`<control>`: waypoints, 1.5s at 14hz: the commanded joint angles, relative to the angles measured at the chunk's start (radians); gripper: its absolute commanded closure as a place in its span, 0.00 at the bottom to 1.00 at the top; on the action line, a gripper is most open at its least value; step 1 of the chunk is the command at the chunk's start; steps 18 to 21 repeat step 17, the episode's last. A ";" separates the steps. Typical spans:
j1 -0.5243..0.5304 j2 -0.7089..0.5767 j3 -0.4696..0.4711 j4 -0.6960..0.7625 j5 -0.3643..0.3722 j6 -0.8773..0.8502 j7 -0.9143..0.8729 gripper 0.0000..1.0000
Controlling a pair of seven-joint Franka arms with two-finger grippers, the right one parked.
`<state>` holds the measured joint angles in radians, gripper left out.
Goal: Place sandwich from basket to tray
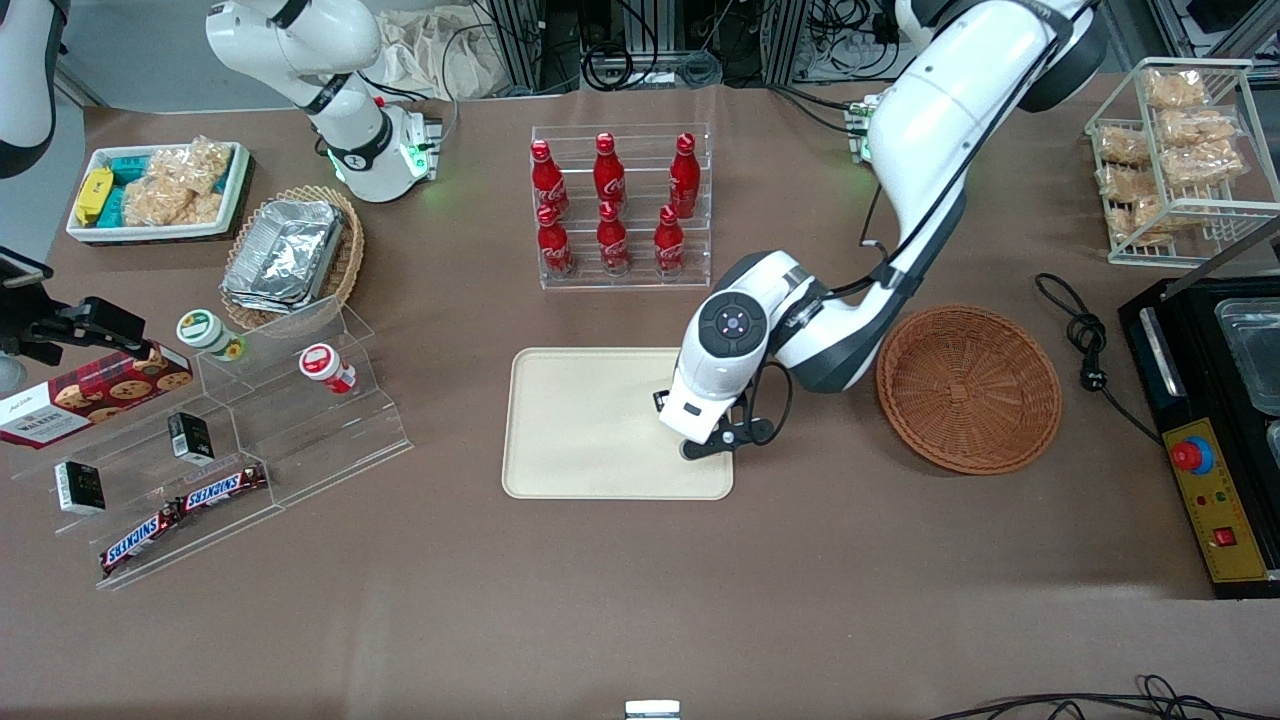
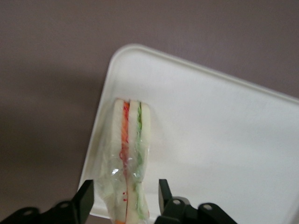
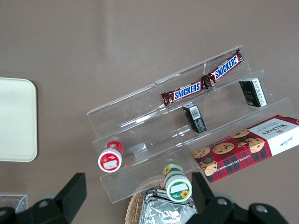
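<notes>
The sandwich, a clear-wrapped wedge with orange and green filling, lies on the cream tray close to its rim. My left gripper is open astride the wedge's narrow end, and a gap shows between each black finger and the wrap. In the front view the gripper hangs low over the tray, at the corner nearest the camera and closest to the reddish-brown basket. The arm hides the sandwich there. Nothing lies in the basket.
A rack of red cola bottles stands farther from the camera than the tray. A clear stepped shelf with snacks sits toward the parked arm's end. A black appliance and a cable lie past the basket at the working arm's end.
</notes>
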<state>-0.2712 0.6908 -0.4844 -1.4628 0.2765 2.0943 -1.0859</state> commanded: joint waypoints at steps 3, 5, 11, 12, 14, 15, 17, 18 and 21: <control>0.139 -0.250 -0.002 -0.016 -0.023 -0.274 0.017 0.00; 0.205 -0.327 0.001 -0.039 -0.083 -0.327 0.098 0.00; 0.382 -0.641 0.189 -0.333 -0.264 -0.339 0.667 0.00; 0.382 -0.693 0.232 -0.365 -0.282 -0.362 0.789 0.00; 0.383 -0.715 0.288 -0.343 -0.281 -0.453 0.933 0.00; 0.389 -0.706 0.306 -0.308 -0.281 -0.482 0.989 0.00; 0.402 -0.654 0.328 -0.213 -0.267 -0.534 1.117 0.00; 0.402 -0.654 0.328 -0.213 -0.267 -0.534 1.117 0.00; 0.402 -0.654 0.328 -0.213 -0.267 -0.534 1.117 0.00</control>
